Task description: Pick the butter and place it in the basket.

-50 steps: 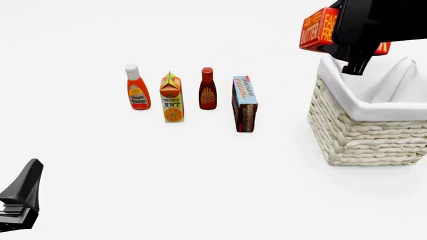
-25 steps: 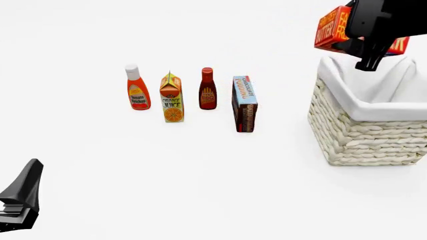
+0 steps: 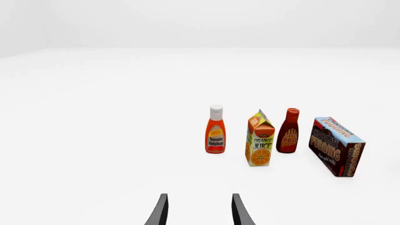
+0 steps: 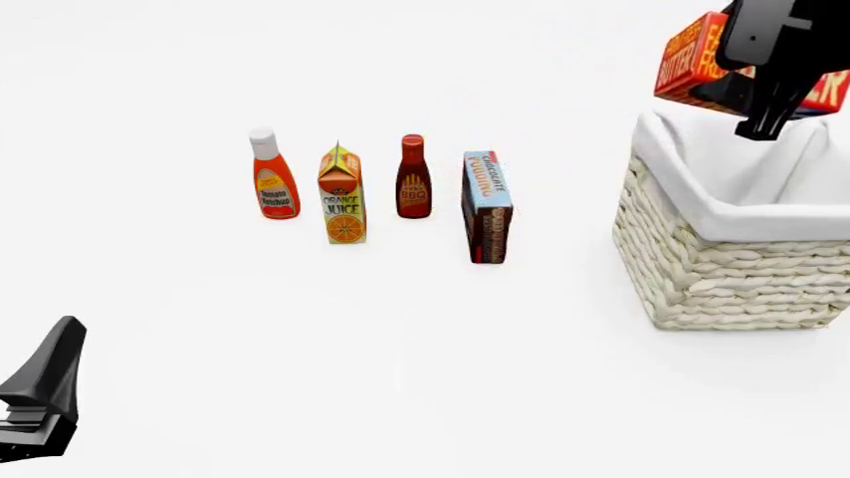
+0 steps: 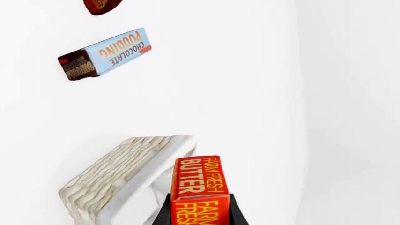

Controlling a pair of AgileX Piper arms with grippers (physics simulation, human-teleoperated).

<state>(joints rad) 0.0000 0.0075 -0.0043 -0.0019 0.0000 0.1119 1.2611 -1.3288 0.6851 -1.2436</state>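
Note:
The butter (image 4: 694, 60), a red-orange box with cream lettering, hangs in the air above the far left part of the basket (image 4: 724, 264), a cream wicker basket with a white cloth lining. My right gripper (image 4: 763, 75) is shut on the butter; the right wrist view shows the box (image 5: 196, 180) between the fingers with the basket's rim (image 5: 134, 164) below it. My left gripper (image 3: 196, 211) is open and empty, low at the near left of the table (image 4: 40, 398), far from the butter.
A row of groceries stands mid-table: ketchup bottle (image 4: 274, 175), orange juice carton (image 4: 341, 195), BBQ sauce bottle (image 4: 413, 177) and chocolate pudding box (image 4: 488, 206). The pudding box stands closest to the basket's left wall.
My right gripper has carried the butter to the right, from beside the basket's far left corner to above its rim. The left arm has not moved.

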